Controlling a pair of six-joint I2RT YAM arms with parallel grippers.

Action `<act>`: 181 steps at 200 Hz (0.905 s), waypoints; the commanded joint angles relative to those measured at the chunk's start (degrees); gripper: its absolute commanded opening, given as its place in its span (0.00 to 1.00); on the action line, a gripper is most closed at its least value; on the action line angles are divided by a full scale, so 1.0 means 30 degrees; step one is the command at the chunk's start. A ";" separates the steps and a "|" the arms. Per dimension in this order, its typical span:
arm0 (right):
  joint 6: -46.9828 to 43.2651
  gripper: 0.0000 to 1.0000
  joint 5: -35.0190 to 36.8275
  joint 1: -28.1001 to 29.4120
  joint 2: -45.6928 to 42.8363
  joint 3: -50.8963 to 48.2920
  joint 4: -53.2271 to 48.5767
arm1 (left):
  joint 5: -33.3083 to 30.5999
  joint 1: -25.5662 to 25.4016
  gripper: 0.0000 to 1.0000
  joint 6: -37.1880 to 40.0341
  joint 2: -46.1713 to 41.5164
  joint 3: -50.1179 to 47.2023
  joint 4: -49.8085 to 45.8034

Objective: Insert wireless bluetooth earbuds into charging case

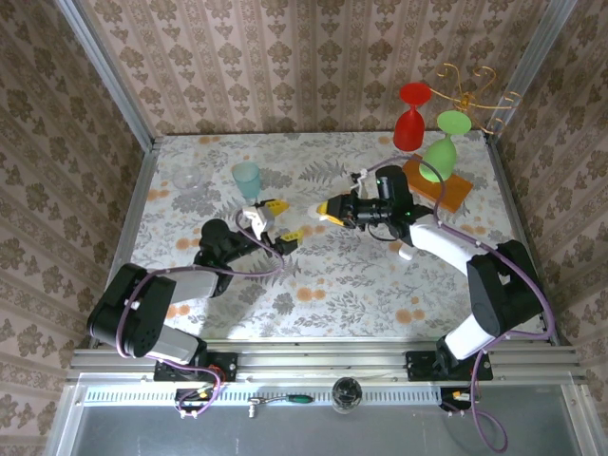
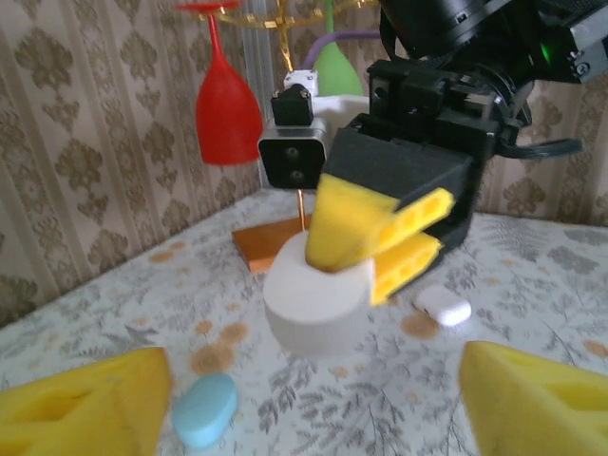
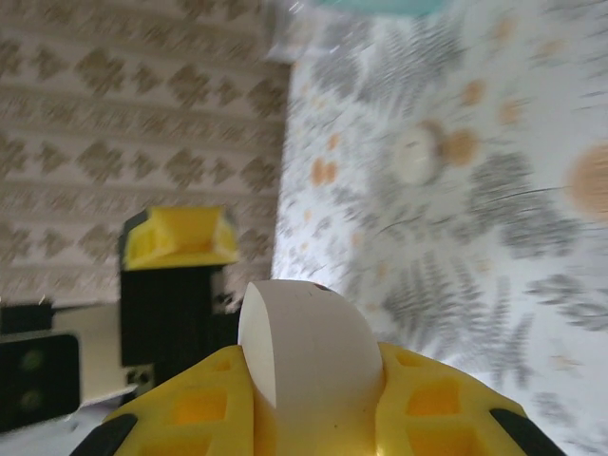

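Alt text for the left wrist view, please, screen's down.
The right gripper holds a round white case in shut yellow jaws at centre frame. On the table lie a small white piece to its right and a pale blue case lower left. The left gripper has its jaws open at the bottom corners.

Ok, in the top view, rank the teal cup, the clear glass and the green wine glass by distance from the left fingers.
1. The teal cup, just behind the left fingers, slightly left.
2. The clear glass, farther out at the back left.
3. The green wine glass, far across on the right.
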 commanded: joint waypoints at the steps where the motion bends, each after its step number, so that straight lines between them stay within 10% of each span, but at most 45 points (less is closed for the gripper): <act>1: -0.0758 0.14 0.1704 -0.0361 0.0352 -0.0822 0.0256 | 0.1235 -0.0022 0.86 0.1401 -0.1044 0.0053 -0.3310; 38: -0.1384 0.15 0.3149 -0.0606 0.1796 -0.1865 -0.0187 | 0.1670 -0.0850 0.94 0.3933 -0.1075 0.1569 -0.9057; 107: -0.1588 0.21 0.5059 -0.0648 0.4591 -0.2472 0.0323 | 0.3125 -0.1201 0.96 0.4480 -0.0313 0.2159 -1.0051; 181: -0.4138 0.83 0.8868 -0.0680 0.1331 -0.2381 -0.3309 | 0.0829 -0.0510 0.96 0.3762 -0.2237 0.1794 -1.1209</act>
